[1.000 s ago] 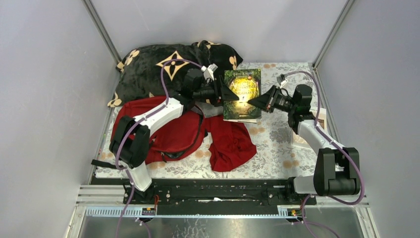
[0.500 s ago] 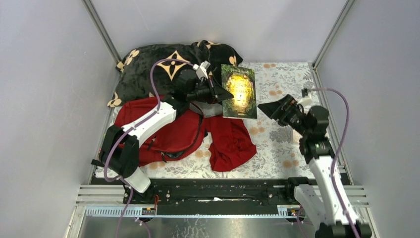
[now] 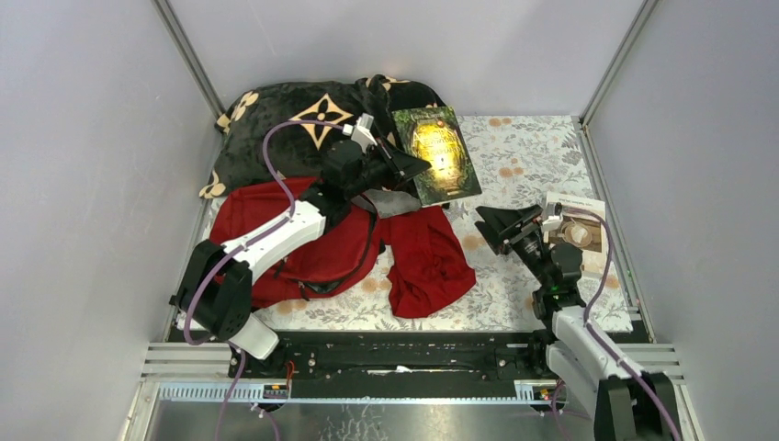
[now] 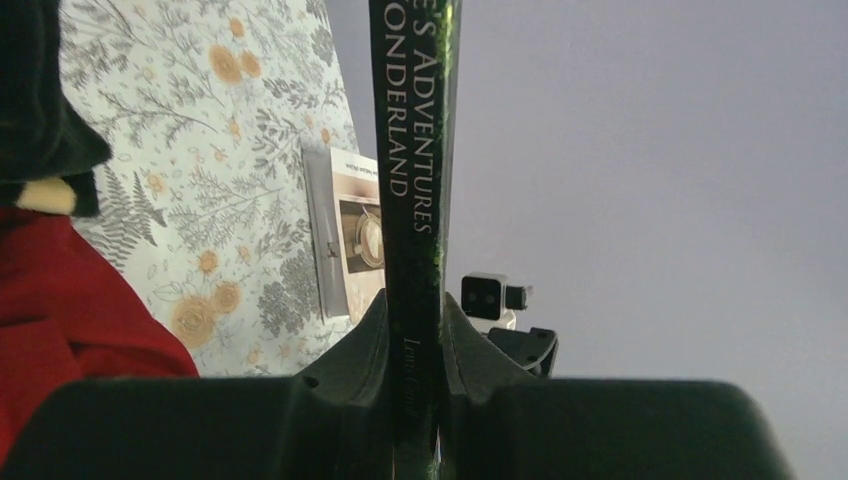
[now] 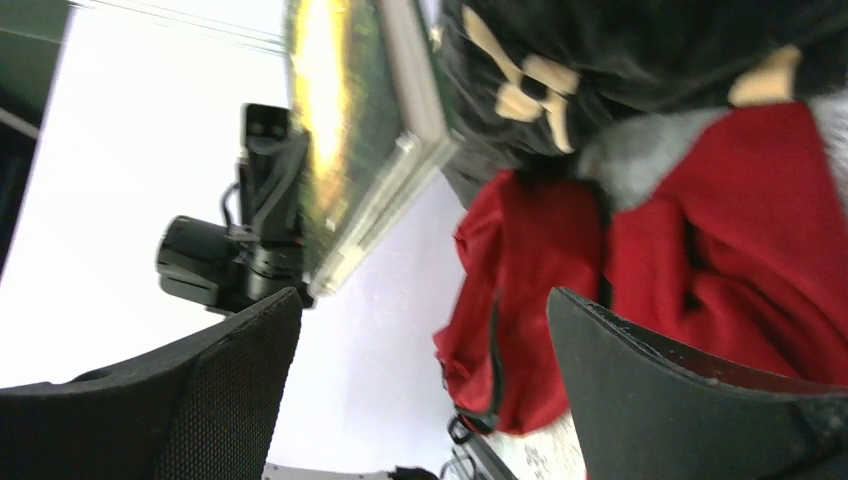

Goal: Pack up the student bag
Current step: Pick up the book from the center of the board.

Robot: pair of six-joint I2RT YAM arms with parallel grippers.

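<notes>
Below, floral tablecloth [image 3: 533,152] under student bag [image 3: 321,255], grey walls [image 3: 83,184].

The student bag [image 3: 312,259] lies on the left of the table [image 3: 524,147], with a blanket [image 3: 285,129] behind it and a loose cloth [image 3: 427,262] touching its right side. The left gripper [image 3: 413,168] clamps a book [image 3: 439,152] between its fingers [image 4: 365,340], raised behind the cloth. A booklet [image 3: 581,225] lies at the table's right edge, just beside the right gripper [image 3: 490,225].

book swings left, right arm backs off
the left gripper [image 3: 415,169] now holds the green book [image 3: 439,147] alone, tilted toward the black blanket [image 3: 285,129]; the right gripper [image 3: 489,225] pulls back to the near right.
</notes>
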